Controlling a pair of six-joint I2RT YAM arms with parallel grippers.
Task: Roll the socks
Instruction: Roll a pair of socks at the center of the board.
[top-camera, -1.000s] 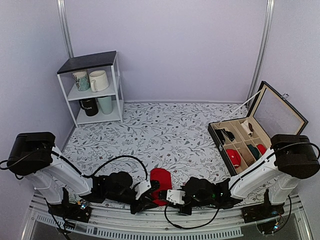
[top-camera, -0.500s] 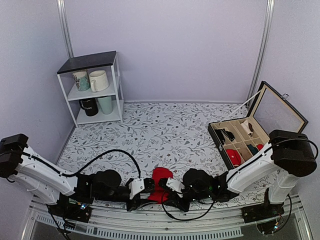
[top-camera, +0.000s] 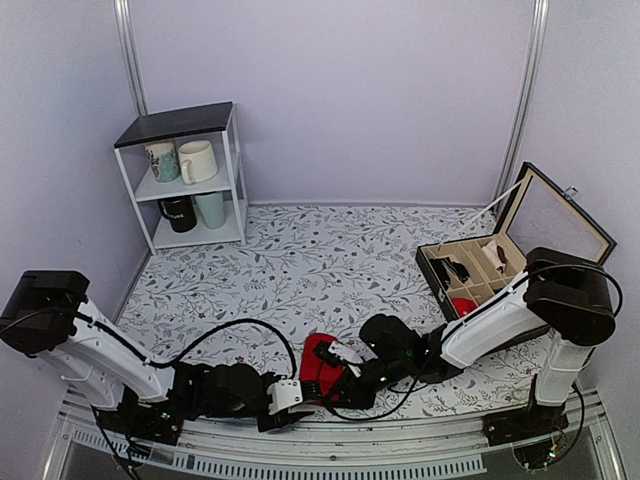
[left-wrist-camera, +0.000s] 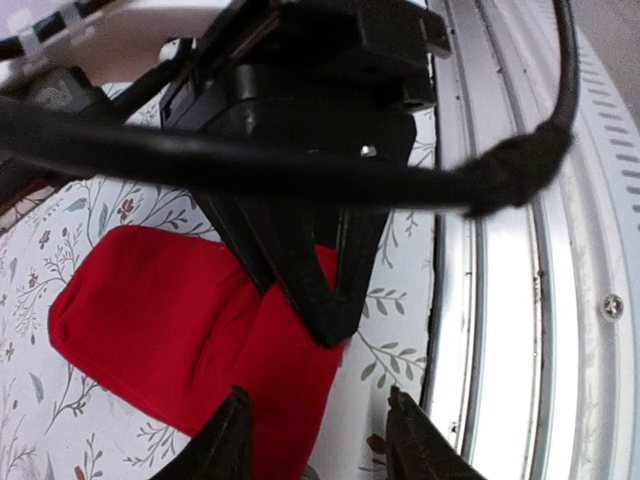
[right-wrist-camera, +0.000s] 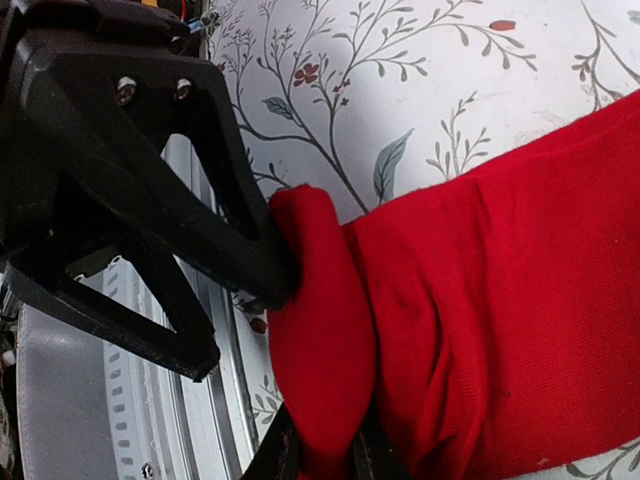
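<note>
With right hand (right-wrist-camera: 318, 455) pinching the folded end of the socks (right-wrist-camera: 480, 300) just beside the rail (left-wrist-camera: 500, 300) and left hand (left-wrist-camera: 315, 445) spread, roll tightly away from the rail, edges aligned.

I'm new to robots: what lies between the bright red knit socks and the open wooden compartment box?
In the top view, the white right robot arm stretches across that gap, over flowered table cover.

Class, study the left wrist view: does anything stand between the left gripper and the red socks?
Partly. The socks reach right up to the left gripper, whose jaws stand open, with nothing between. But just beyond, the right gripper sits on them, jaws shut on a fold, and a black cable crosses above.
</note>
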